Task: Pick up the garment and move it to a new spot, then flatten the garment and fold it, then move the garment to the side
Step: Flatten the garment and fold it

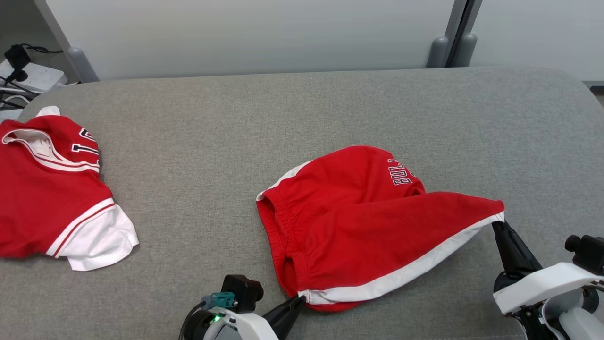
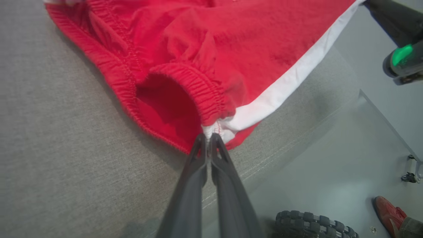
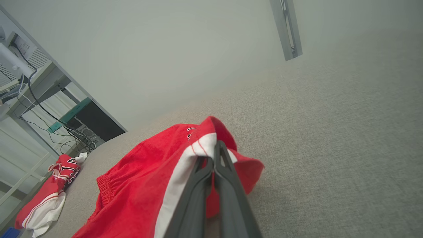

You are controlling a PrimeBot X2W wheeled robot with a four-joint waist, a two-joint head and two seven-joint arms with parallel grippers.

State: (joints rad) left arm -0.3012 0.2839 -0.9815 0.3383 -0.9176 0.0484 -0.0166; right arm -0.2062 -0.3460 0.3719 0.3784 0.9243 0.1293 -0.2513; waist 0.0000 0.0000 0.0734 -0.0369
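You had the red shorts [image 1: 368, 222] lying near the middle of the grey padded table [image 1: 302, 104], a little to your right, with both grippers on them. Your left gripper [image 1: 299, 298] had its fingers pressed together on the near corner, where the elastic waistband met the white side stripe; the left wrist view showed the white hem nipped between the tips. Your right gripper [image 1: 496, 223] was likewise clamped on the other end of that stripe, at the leg hem, which was drawn out into a point. The stripe hung slack between the two grips, while the rest of the shorts lay rumpled, with lettering showing near the far edge. A second red and white garment [image 1: 52, 198] sat well apart at the table's left edge. Beyond the table's edge, a person's red shoe [image 2: 386, 211] stood on the floor near a knobbly tyre [image 2: 310, 224].
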